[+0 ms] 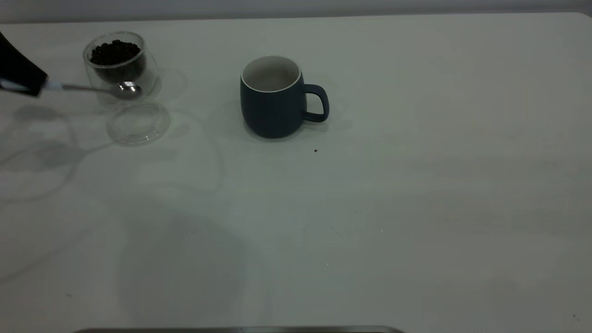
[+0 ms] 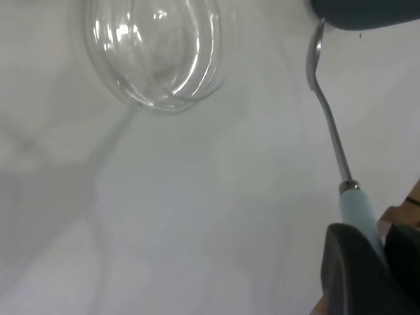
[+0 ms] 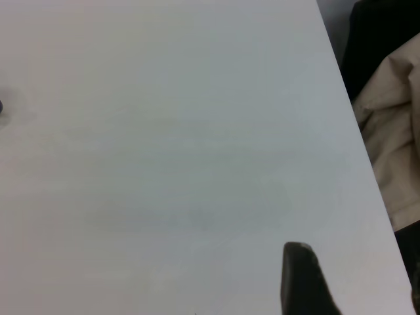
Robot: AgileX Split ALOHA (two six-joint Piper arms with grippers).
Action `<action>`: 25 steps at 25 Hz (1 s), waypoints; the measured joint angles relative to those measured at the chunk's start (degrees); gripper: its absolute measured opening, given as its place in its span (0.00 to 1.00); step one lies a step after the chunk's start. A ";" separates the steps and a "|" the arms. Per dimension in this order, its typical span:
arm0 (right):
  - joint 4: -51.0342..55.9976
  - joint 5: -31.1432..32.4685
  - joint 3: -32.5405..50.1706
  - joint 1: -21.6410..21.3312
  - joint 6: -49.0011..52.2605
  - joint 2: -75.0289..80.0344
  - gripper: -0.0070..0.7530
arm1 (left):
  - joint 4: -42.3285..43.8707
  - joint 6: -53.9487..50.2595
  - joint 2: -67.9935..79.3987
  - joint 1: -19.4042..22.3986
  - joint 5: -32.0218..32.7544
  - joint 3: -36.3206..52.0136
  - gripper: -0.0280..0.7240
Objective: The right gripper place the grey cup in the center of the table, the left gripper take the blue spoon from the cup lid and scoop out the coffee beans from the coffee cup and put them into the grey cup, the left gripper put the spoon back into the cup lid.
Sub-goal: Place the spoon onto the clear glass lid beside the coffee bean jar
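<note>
Half left hand (image 1: 32,83) cropped; grips blue spoon (image 1: 99,88)

You are working at a bare test bench, not a lived-in kitchen. The table (image 1: 416,194) is a plain white top against a blank pale wall (image 1: 296,7), and only a few staged props stand on it. Beyond the table edge, crumpled beige material (image 3: 394,144) lies against something dark.
</note>
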 joint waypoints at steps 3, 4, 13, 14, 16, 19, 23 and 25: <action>0.00 0.00 0.00 0.00 0.00 0.00 0.49 | -2.06 0.33 3.12 0.00 -1.29 0.00 0.21; 0.00 0.00 0.00 0.00 0.00 0.00 0.49 | -2.55 0.50 3.96 0.00 -2.33 0.00 0.21; 0.00 0.00 0.00 0.00 0.00 0.00 0.49 | -7.18 3.66 6.68 0.00 -7.52 -0.18 0.21; 0.00 0.00 0.00 0.00 0.00 0.00 0.49 | -7.22 3.66 6.68 0.00 -8.22 -0.22 0.21; 0.00 0.00 0.00 0.00 0.00 0.00 0.49 | -7.25 3.66 6.68 0.00 -9.46 -0.22 0.21; 0.00 0.00 0.00 0.00 0.00 0.00 0.49 | -7.38 3.67 6.82 0.00 -10.23 -0.22 0.21; 0.00 0.00 0.00 0.00 0.00 0.00 0.49 | -7.45 3.71 8.21 0.00 -10.22 -0.40 0.21; 0.00 0.00 0.00 0.00 0.00 0.00 0.49 | -7.68 3.71 9.31 0.00 -9.97 -0.54 0.21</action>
